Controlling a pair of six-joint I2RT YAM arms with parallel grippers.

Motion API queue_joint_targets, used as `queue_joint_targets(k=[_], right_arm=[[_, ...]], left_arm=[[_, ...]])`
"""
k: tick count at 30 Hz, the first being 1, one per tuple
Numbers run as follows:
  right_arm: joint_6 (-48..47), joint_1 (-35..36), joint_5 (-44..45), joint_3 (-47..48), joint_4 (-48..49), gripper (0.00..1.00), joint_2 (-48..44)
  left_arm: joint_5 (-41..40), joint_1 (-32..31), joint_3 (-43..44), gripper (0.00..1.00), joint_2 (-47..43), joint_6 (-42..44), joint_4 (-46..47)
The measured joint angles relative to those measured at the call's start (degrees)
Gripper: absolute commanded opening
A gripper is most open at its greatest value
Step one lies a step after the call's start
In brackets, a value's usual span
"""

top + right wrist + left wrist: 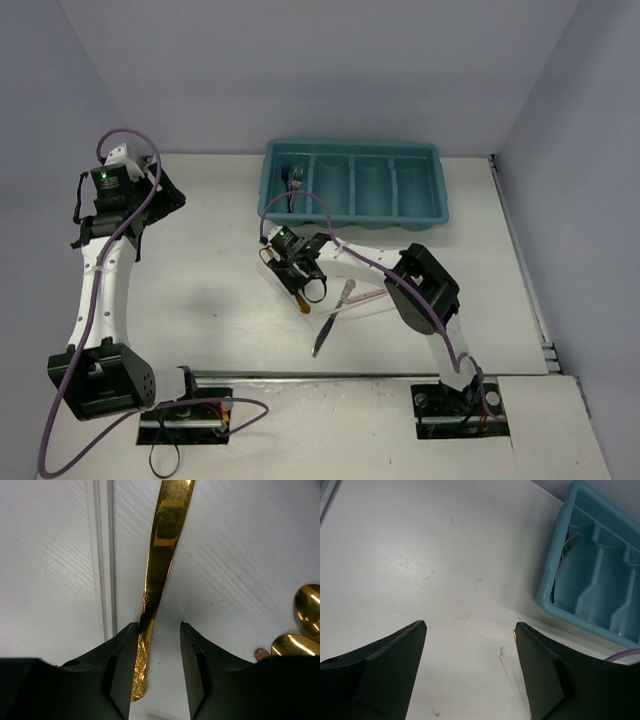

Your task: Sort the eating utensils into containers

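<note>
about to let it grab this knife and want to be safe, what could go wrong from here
1. The gold knife lies close against one finger of the right gripper, with a gap to the other, near the handle's end; it may twist or slip when clamped and lifted.
2. The pale chopsticks lie right beside the knife; that finger could catch or drag them.
3. The gold spoons sit close on the other side and might get nudged.

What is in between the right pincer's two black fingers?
The gold knife: its handle sits inside the right pincer, close to one finger, with bare table before the other. The right wrist view shows it.
</note>
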Motion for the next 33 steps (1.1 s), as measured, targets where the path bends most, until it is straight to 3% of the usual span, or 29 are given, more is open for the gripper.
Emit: queue_joint_targets(k=[3, 13, 24, 26, 29, 33], right_arm=[[0.0, 0.0, -0.7, 0.8, -0.7, 0.35, 0.7], [-1.4, -0.4, -2.9, 2.8, -3.4, 0.18, 2.1], [-5.1, -1.6, -7.9, 5.3, -9.1, 0.20, 3.4], [-5.6, -1.7, -8.1, 6.2, -10.0, 0.16, 4.1], [-6.1, -1.9, -8.4, 7.7, -11.7, 0.00, 5.1], [-6.1, -2.7, -10.0, 9.9, -13.9, 0.00, 6.4]], left_arm=[[1.0, 1.3, -1.0, 0.70, -0.2, -0.1, 0.3], [3.9, 5.6, -3.0, 0.70, -0.2, -0.4, 0.6], [5.9, 7.2, -4.3, 0.70, -0.1, -0.4, 1.5], [6.2, 7.3, -4.4, 0.70, 0.1, -0.4, 1.5], [6.4, 7.4, -4.4, 0.70, 0.2, -0.4, 1.6], [6.5, 7.8, -4.6, 0.70, 0.2, -0.4, 1.8]])
